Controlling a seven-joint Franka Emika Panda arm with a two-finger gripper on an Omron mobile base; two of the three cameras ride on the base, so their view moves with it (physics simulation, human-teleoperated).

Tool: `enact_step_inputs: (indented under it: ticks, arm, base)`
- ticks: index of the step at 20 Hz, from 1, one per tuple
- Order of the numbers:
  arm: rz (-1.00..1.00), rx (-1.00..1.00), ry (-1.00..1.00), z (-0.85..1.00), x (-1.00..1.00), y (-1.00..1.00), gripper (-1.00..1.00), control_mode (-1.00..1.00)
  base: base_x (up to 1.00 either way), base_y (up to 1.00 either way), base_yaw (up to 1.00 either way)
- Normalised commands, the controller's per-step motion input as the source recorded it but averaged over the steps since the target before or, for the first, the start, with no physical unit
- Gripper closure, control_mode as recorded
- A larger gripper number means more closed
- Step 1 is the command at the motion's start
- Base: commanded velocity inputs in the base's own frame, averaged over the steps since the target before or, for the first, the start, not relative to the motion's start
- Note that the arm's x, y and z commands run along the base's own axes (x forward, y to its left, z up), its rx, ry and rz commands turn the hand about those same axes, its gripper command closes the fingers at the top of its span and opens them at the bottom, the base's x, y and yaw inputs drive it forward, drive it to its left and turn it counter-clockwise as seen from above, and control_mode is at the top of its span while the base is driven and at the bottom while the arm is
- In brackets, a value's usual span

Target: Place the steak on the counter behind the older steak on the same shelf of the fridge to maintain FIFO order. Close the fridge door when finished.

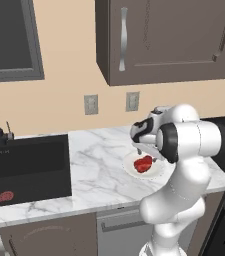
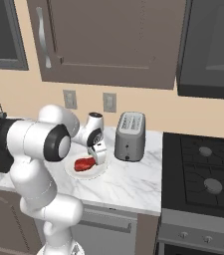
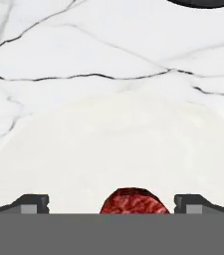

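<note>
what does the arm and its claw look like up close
The arm is glossy white, built of rounded, bulbous segments with dark rings at the joints. The claw has two small dark fingertips, blocky with sloped outer edges and a paler grey patch on each. No cables or markings are visible.

You're looking straight down on the white plate (image 3: 123, 149), which sits on the veined marble counter (image 3: 83, 45). The red steak (image 3: 135, 201) peeks up at the bottom edge, between the gripper (image 3: 111, 204) fingertips (image 3: 31, 203), which stand wide apart either side.
</note>
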Motion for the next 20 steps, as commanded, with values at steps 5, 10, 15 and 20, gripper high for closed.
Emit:
enact_step_inputs:
  ticks: [5, 10, 15, 20]
  arm:
    - [0.00, 0.00, 0.01, -0.35, 0.11, 0.00, -1.00, -1.00]
    - [0.00, 0.00, 0.00, -0.39, 0.00, 0.00, -1.00, -1.00]
    - [0.00, 0.00, -0.01, -0.31, -0.15, 0.00, -1.00, -1.00]
    - [0.00, 0.00, -0.09, -0.16, -0.51, 0.00, -1.00, -1.00]
  base:
    - [0.00, 0.00, 0.00]
    - [0.00, 0.00, 0.00]
    - [0.00, 0.00, 0.00]
    - [0.00, 0.00, 0.00]
